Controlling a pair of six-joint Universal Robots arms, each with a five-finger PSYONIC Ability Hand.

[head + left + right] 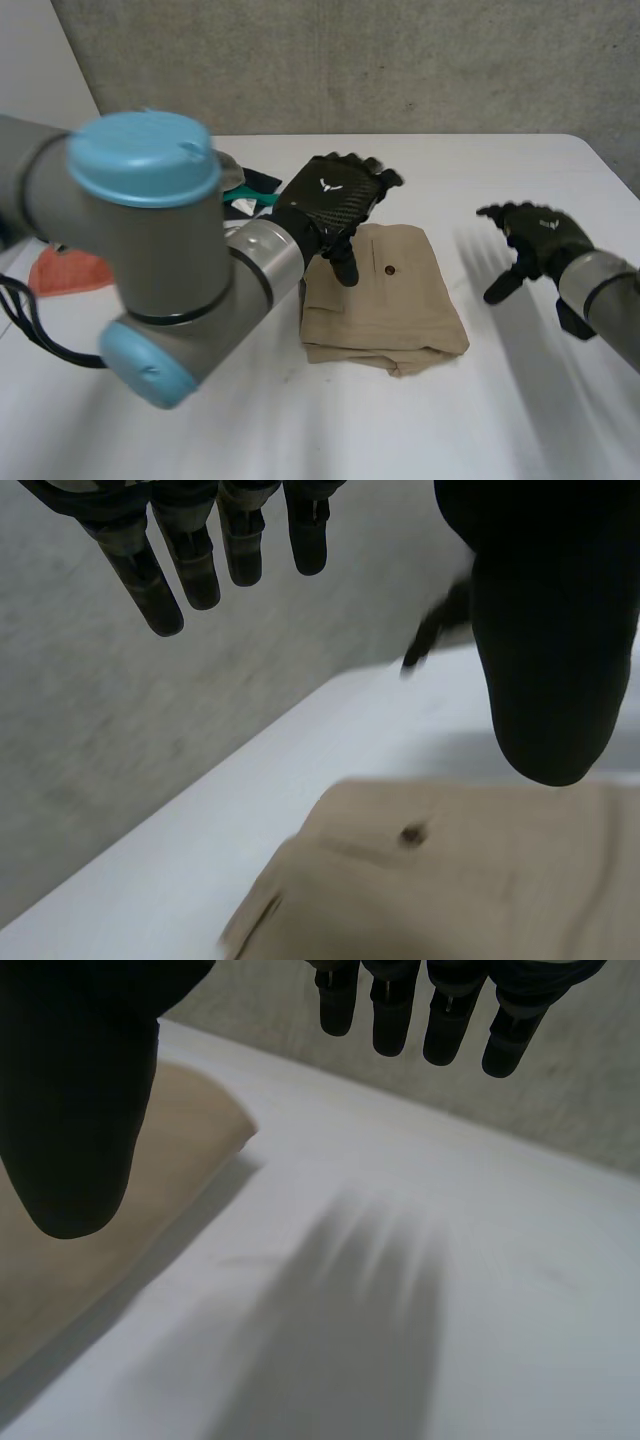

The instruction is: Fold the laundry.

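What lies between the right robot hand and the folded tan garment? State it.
Bare table, from the right robot hand to the folded tan garment, in the head view.

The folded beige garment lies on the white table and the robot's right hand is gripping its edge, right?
Not quite. The folded beige garment does lie on the white table, but the right hand grips nothing: the right wrist view shows it open above bare table beside the garment.
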